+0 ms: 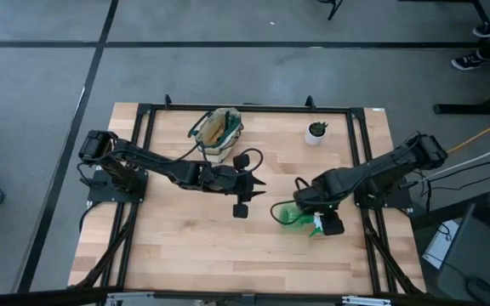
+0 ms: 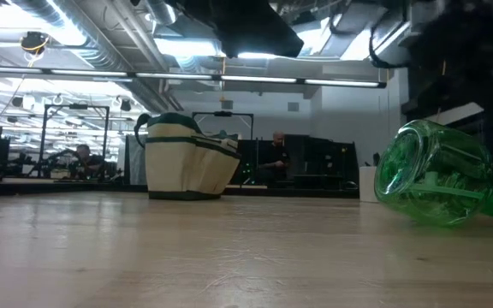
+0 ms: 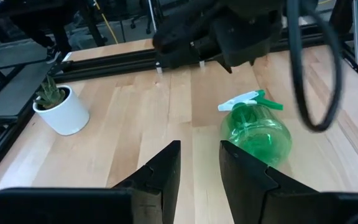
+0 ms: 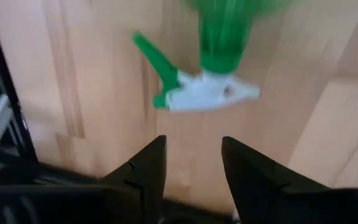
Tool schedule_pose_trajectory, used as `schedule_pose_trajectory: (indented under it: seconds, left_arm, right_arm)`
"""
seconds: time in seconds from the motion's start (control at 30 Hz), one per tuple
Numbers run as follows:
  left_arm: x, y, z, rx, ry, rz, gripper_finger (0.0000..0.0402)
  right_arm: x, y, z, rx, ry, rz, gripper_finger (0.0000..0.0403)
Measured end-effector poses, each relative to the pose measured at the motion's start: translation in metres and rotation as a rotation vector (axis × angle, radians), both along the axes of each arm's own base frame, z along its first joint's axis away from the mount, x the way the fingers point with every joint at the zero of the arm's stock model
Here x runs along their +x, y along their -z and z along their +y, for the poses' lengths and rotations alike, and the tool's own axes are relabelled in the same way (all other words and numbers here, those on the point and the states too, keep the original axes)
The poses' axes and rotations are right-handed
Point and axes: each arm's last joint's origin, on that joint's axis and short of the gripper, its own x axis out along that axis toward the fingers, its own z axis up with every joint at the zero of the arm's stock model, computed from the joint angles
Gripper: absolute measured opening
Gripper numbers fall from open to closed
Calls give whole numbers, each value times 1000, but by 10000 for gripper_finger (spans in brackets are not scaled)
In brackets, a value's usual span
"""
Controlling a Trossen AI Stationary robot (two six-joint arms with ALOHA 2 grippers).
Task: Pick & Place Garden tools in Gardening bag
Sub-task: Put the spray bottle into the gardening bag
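The translucent green spray bottle [image 1: 293, 214] lies on its side on the table right of centre, its white trigger head [image 4: 207, 93] toward the near right. It also shows in the low view [image 2: 435, 175] and the left wrist view [image 3: 257, 129]. My right gripper [image 4: 192, 163] is open and hovers just above the trigger head without touching it. My left gripper [image 3: 199, 163] is open and empty at the table's centre, pointing toward the bottle. The beige gardening bag [image 1: 218, 133] stands upright at the far centre, with dark green fabric handles.
A small green plant in a white pot [image 1: 316, 132] stands at the far right and also shows in the left wrist view [image 3: 61, 109]. A black frame [image 1: 253, 108] runs around the table. Bare wood lies along the near side. People sit in the room behind.
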Motion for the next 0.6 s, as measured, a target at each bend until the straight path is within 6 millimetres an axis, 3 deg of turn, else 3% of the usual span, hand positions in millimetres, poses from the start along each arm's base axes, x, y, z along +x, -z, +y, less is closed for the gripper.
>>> schedule_pose_trajectory:
  seconds: [0.13,0.27,0.43,0.6]
  left_arm:
    - [0,1,0,3,1,7,104]
    - [-1,1,0,4,1,16,103]
    - [-3,0,-4,29,23,27,104]
    - [-19,-9,-9,48,42,88,100]
  right_arm:
    - [13,-8,0,17,-69,-111,158]
    - [20,-8,0,-77,-66,-141,158]
    - [26,11,0,-140,-55,-28,158]
    - [39,26,0,-178,-36,117,158]
